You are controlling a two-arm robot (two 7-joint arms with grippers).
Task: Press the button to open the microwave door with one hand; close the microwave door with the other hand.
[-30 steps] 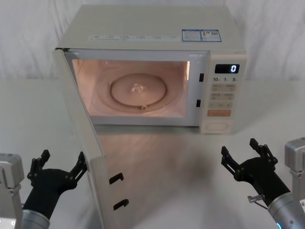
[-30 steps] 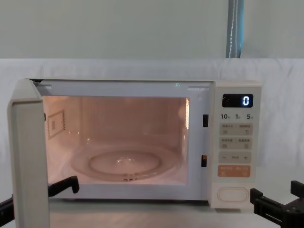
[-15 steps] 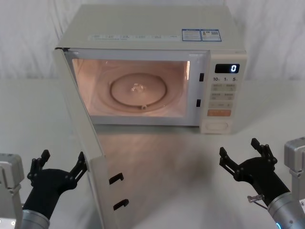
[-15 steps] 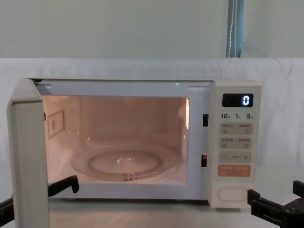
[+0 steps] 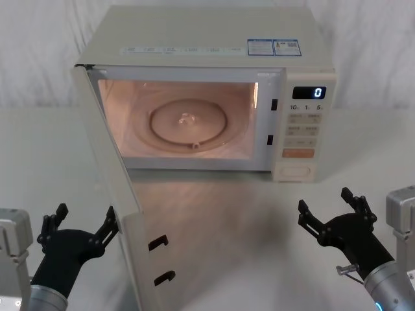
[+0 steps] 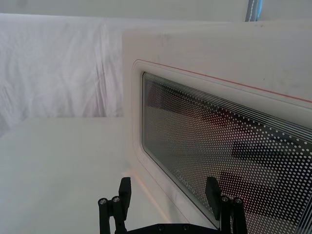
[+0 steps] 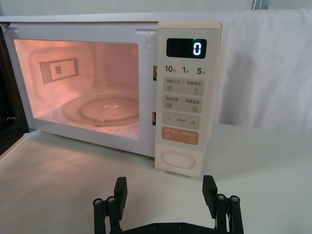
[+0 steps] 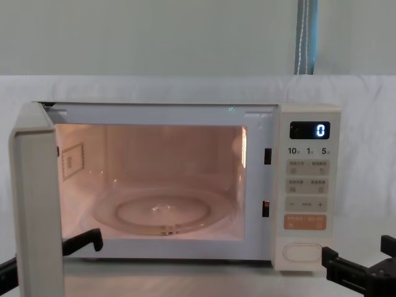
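The microwave door (image 5: 113,188) (image 8: 37,210) stands swung wide open toward me on its left hinge, and the lit cavity with its glass turntable (image 5: 190,122) shows. In the left wrist view the door's dotted dark window (image 6: 219,156) is close ahead. My left gripper (image 5: 79,227) (image 6: 168,190) is open, low at the near left, just outside the door's outer face. The cream pill-shaped button (image 5: 295,172) (image 7: 178,159) (image 8: 303,252) sits lowest on the control panel. My right gripper (image 5: 332,208) (image 7: 165,190) is open, near the front right, a short way before the button.
The microwave (image 5: 207,39) stands at the back middle of a white-draped table (image 5: 259,240). An orange key (image 7: 180,136) sits just above the button, and the display (image 7: 186,48) reads 0. Bare tabletop lies between the open door and my right gripper.
My right gripper has shifted very slightly leftward and toward me. The door and my left gripper have not moved.
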